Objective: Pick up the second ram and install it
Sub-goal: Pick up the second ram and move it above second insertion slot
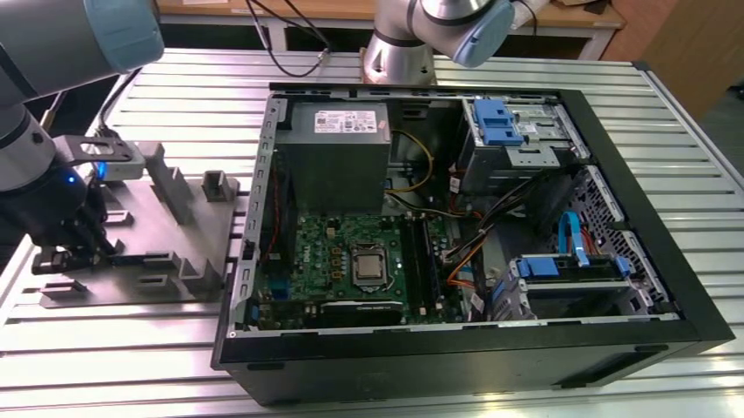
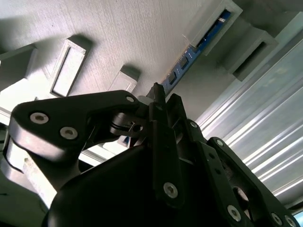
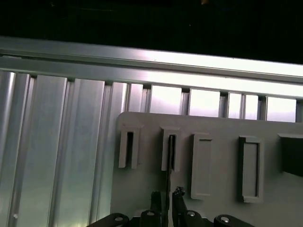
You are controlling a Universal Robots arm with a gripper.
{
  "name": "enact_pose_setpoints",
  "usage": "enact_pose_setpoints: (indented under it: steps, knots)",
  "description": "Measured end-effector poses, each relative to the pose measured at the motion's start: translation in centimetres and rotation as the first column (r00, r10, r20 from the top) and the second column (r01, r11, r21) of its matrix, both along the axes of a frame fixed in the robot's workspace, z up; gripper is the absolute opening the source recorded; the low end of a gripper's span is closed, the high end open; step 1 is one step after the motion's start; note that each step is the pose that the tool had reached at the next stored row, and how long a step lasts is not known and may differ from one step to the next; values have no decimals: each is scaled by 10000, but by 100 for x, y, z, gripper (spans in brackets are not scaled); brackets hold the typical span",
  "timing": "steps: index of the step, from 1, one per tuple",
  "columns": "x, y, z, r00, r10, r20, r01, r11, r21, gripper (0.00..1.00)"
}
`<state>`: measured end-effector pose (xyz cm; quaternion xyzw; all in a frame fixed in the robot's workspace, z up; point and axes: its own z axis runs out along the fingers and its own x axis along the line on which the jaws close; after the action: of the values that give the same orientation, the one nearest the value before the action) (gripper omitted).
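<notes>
At the 9 o'clock side of the open computer case (image 1: pixel 465 353) on the tabletop (image 1: pixel 117 348), we see the gripper (image 3: pixel 166 195) in the first wrist view over the grey tray (image 1: pixel 174 228), its fingers (image 3: pixel 178 193) slightly spread astride the second ram (image 2: pixel 187 57), which stands edge-on in a tray slot.

The arm hangs low, its pincer (image 3: pixel 167 195) pointing downward.

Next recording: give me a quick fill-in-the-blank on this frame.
The second ram stands in a slot of the ___ tray.
The gripper is over that tray, to the exterior view's ___ of the computer case.
The drive brackets inside the case are ___.
Missing: grey; left; blue.
</notes>
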<state>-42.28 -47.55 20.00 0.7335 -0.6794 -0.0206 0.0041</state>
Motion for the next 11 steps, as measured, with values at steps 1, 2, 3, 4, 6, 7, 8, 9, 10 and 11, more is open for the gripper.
enact_pose_setpoints:
  steps: [1,2,3,4,6,7,8,9,10,11]
  knots:
    - [0,3,-2,10000,-25,0,25,10000,9,24]
    - [1,6,-5,10000,-51,3,51,10000,18,24]
    - [0,8,-7,10000,-71,3,71,10000,23,24]
    - [0,8,-6,10000,-81,1,81,10000,23,24]
    - [0,8,-6,10000,-83,0,83,10000,22,24]
    - [0,8,-6,10000,-84,0,84,10000,23,24]
    - [0,8,-6,10000,-84,0,84,10000,22,24]
    - [0,8,-6,10000,-85,0,85,10000,23,24]
    - [0,9,-6,10000,-86,0,86,10000,23,24]
    - [0,9,-6,10000,-86,0,86,10000,23,22]
